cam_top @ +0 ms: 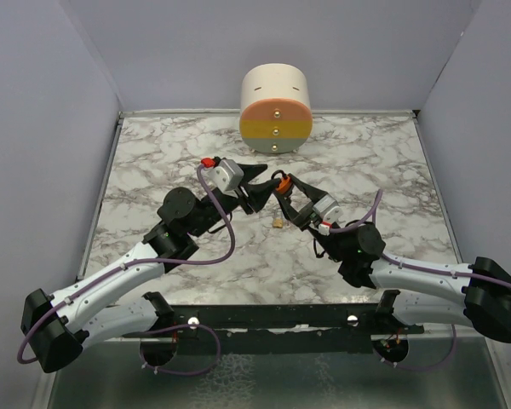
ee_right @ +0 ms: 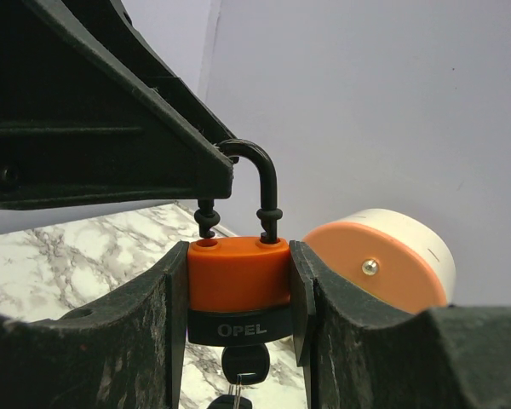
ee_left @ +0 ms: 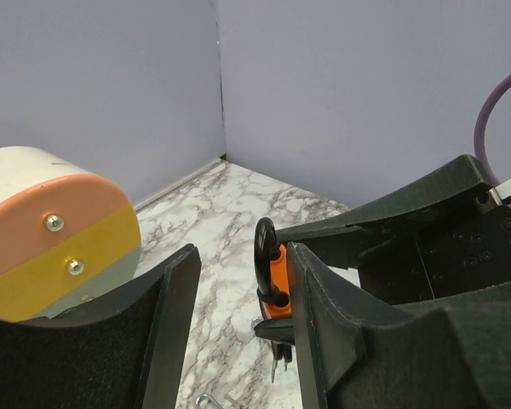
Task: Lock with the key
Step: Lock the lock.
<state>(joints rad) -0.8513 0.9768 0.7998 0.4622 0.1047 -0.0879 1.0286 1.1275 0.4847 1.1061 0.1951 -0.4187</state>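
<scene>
Listing by size, we enter seven items.

1. The table (cam_top: 153,170): marbled top, with both arms meeting over its middle.
2. A striped drum (cam_top: 276,109): at the far edge, well apart from the work, and we judge it no part of this step.
3. The right gripper (ee_right: 238,256): its jaws are clamped on the two flanks of the padlock body and hold it upright in the air.
4. The left gripper (ee_left: 238,264): its jaws stand apart and grip nothing. The shackle stands in their gap, just beside one finger, which in the right wrist view sits against the top of the bow.
5. The padlock (ee_right: 238,285): orange, held between the right jaws above the table's centre.
6. Its shackle (ee_right: 262,170): raised, with one leg seated and the free leg just over its hole.
7. The key (ee_right: 241,365): in the cylinder underneath, below the right jaws and touched by neither pair.

Handling note, as we judge it: seat the shackle first. We would line the free leg over its hole and press straight down with the left arm while the right jaws hold firm. We would avoid twisting the bow, and only then go for the key.
</scene>
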